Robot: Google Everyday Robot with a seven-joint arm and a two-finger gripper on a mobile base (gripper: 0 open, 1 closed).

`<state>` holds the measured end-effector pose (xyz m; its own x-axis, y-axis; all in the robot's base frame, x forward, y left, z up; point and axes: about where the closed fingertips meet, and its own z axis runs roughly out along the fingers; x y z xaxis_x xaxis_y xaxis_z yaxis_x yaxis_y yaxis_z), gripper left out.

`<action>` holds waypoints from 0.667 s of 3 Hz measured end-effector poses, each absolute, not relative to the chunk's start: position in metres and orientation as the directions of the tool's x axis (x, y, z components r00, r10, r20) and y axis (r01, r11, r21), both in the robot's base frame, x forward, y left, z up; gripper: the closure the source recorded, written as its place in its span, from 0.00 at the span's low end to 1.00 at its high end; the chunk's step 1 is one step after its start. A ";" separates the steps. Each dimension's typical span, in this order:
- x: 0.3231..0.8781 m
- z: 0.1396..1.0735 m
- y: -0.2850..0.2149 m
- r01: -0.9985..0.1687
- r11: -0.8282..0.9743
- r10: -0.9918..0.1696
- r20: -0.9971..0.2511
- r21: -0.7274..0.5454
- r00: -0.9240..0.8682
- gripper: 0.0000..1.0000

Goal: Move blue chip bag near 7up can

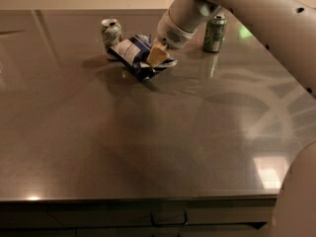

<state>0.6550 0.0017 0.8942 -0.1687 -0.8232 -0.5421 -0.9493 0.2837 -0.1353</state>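
Note:
The blue chip bag (134, 52), dark navy with a white label panel, hangs just above the grey table just right of the 7up can (110, 34), almost touching it. The 7up can is pale with green markings and a silver top and stands upright at the back left. My gripper (157, 58) comes down from the upper right on the white arm and is opening at the right end of the bag, its tan fingertips (156, 56) still at the foil. The bag is low, just above the table surface.
A dark green can (215, 32) stands upright at the back, right of my arm. The grey table (148, 142) stretches toward the front edge, with drawer fronts below. My white arm (256, 14) crosses the upper right corner.

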 end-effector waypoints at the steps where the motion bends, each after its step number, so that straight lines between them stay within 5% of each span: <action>1: 0.655 0.893 0.003 -0.950 0.282 -0.824 -0.542 -0.133 -0.168 0.31; 2: 0.655 0.891 0.004 -0.951 0.279 -0.824 -0.541 -0.131 -0.168 0.08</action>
